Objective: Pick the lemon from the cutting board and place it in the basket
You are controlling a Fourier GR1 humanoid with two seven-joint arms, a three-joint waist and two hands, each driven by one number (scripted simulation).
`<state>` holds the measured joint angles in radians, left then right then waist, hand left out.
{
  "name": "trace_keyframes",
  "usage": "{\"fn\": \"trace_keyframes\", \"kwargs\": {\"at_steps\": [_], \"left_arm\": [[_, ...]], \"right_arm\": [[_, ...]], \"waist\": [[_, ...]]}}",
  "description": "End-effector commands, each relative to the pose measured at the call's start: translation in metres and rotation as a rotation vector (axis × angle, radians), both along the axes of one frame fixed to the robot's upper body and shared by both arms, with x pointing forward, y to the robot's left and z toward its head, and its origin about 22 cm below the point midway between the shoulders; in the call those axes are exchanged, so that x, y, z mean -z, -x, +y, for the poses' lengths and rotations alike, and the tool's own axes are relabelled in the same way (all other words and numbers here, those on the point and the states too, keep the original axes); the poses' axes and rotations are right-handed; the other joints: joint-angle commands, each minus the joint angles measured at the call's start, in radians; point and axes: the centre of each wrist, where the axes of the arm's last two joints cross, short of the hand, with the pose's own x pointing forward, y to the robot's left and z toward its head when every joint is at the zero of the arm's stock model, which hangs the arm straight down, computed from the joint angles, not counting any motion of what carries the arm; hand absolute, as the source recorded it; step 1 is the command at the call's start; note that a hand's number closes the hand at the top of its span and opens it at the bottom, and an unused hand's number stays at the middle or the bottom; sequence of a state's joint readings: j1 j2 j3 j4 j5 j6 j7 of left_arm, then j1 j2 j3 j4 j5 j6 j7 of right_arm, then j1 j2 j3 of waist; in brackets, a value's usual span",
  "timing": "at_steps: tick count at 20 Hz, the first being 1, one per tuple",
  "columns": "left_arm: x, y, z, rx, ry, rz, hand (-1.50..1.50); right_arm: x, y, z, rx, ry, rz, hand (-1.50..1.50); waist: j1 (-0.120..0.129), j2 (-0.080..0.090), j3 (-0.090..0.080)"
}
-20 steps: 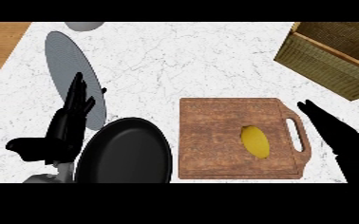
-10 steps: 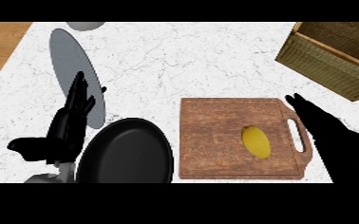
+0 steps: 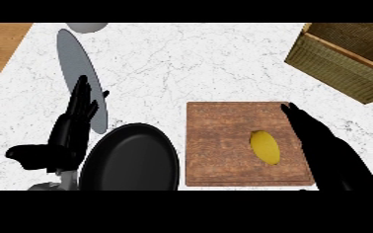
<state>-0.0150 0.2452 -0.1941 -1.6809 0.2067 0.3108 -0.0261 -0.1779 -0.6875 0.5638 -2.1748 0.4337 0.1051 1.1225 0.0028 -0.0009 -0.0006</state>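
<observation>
A yellow lemon (image 3: 265, 146) lies on the wooden cutting board (image 3: 218, 143), toward its right side. My right hand (image 3: 324, 145) is open, fingers straight, over the board's right edge and just right of the lemon, covering the board's handle. It does not touch the lemon. The woven basket (image 3: 335, 54) stands at the upper right of the counter, cut off by the view's edge. My left hand (image 3: 69, 131) rests open at the lower left, fingers pointing up, holding nothing.
A black pan (image 3: 131, 160) sits left of the cutting board, next to my left hand. A grey oval plate (image 3: 76, 74) lies at the far left, and a grey round object (image 3: 87, 26) shows at the top left edge.
My right hand has moved left from the counter's right side onto the cutting board's right edge, closer to the lemon. The lemon and the left hand have not moved.
</observation>
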Motion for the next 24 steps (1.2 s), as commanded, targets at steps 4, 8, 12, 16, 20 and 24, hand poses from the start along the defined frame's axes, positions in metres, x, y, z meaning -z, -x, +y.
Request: {"fn": "trace_keyframes", "kwargs": {"at_steps": [4,8,12,16,20,24], "left_arm": [[0.004,-0.001,0.001,0.000,0.005,0.007,0.00],[0.001,0.008,-0.008,0.011,0.008,0.011,0.00],[-0.003,-0.003,0.008,0.006,0.011,0.003,0.00],[0.012,0.011,0.008,-0.006,0.006,-0.008,0.00],[-0.005,-0.007,0.007,-0.004,-0.006,-0.010,0.00],[0.008,-0.009,0.004,-0.011,-0.005,0.007,0.00]], "right_arm": [[0.015,-0.007,0.018,0.082,0.038,0.026,-1.50],[0.035,-0.012,0.040,0.094,0.066,0.002,-1.50],[0.037,0.004,0.019,0.113,0.063,0.000,-1.50],[0.054,-0.022,0.015,0.128,0.047,0.024,-1.50],[0.059,-0.009,-0.004,0.113,0.066,0.042,-1.50],[0.049,-0.029,0.024,0.130,0.061,0.056,-1.50]], "waist": [[0.000,0.000,0.000],[0.006,0.000,0.000],[-0.005,0.000,0.000],[0.001,0.001,0.000],[-0.005,0.000,0.001],[-0.001,0.001,0.000]]}}
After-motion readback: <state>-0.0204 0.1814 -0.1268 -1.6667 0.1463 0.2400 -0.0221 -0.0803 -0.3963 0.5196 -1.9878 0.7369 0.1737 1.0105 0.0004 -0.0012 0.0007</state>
